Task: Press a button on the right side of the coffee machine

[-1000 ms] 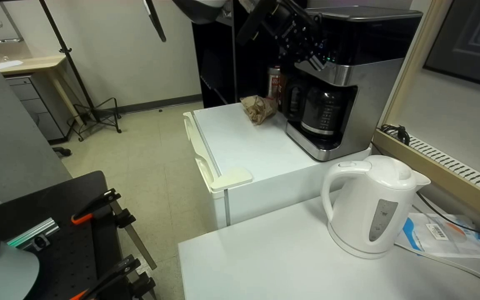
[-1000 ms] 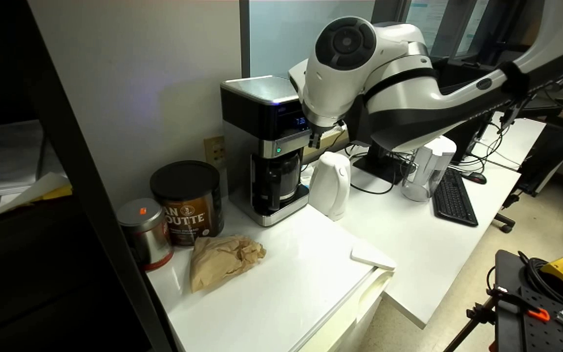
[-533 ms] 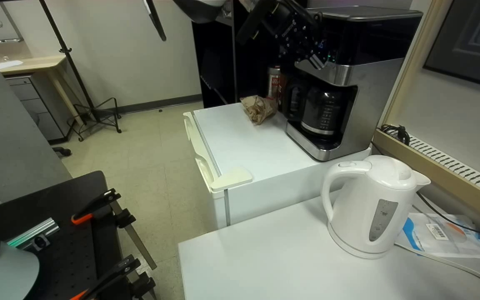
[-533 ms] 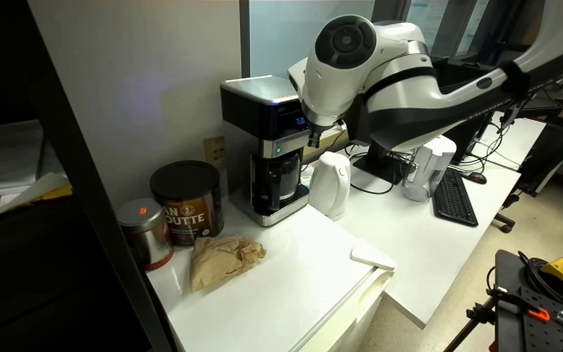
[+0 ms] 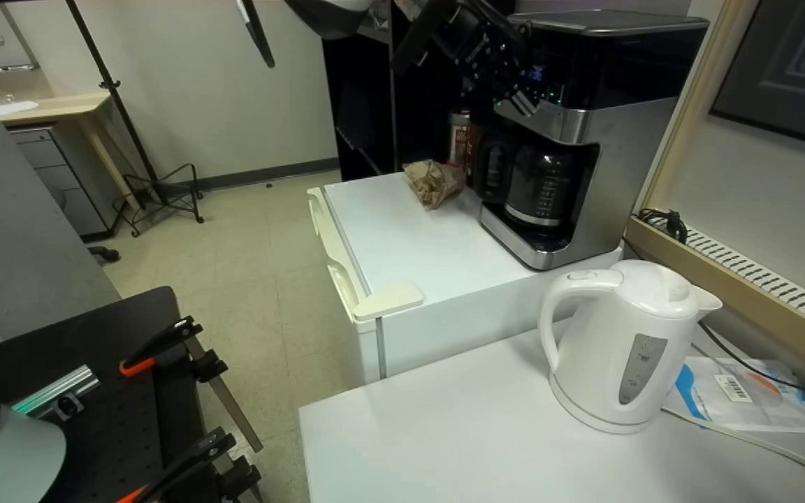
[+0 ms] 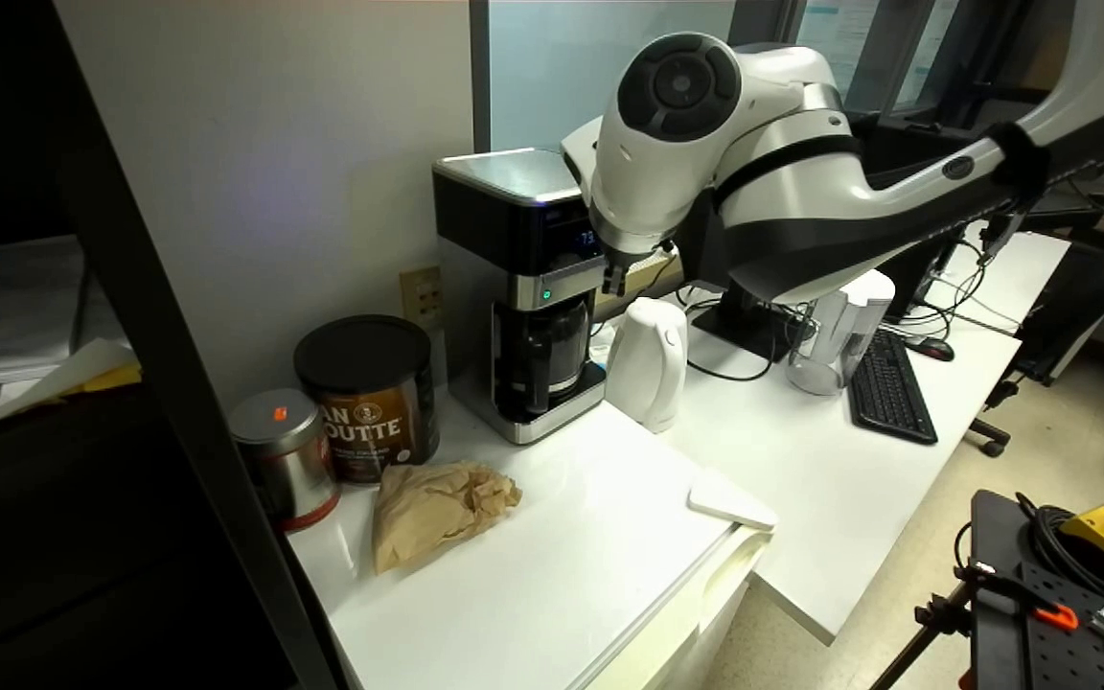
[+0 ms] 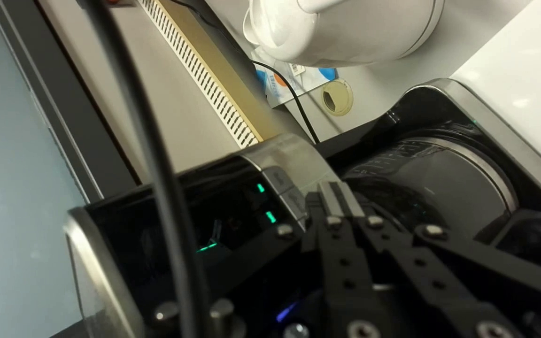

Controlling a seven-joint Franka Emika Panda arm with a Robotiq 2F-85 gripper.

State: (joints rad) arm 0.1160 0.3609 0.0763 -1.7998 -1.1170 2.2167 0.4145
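The black-and-silver coffee machine (image 5: 629,154) stands on a white surface with its dark glass carafe (image 5: 542,185) inside. It shows in both exterior views (image 6: 475,316) and in the wrist view (image 7: 289,155). In the wrist view two grey buttons (image 7: 277,180) sit on the silver front strip, beside green lights on the black panel. My gripper (image 7: 342,199) is shut and empty, its pads together just in front of the silver strip near the lower button. I cannot tell whether it touches. In both exterior views the gripper (image 5: 525,105) (image 6: 614,280) is at the machine's upper front.
A white kettle (image 5: 619,349) stands beside the machine on the lower white table. A brown paper bag (image 6: 437,513), a large coffee can (image 6: 365,412) and a metal tin (image 6: 284,450) stand on its opposite side. A black cable (image 7: 158,164) crosses the wrist view.
My gripper has moved slightly back from the machine's front, to the left in an exterior view. Blue display digits show there more clearly. The machine has not moved.
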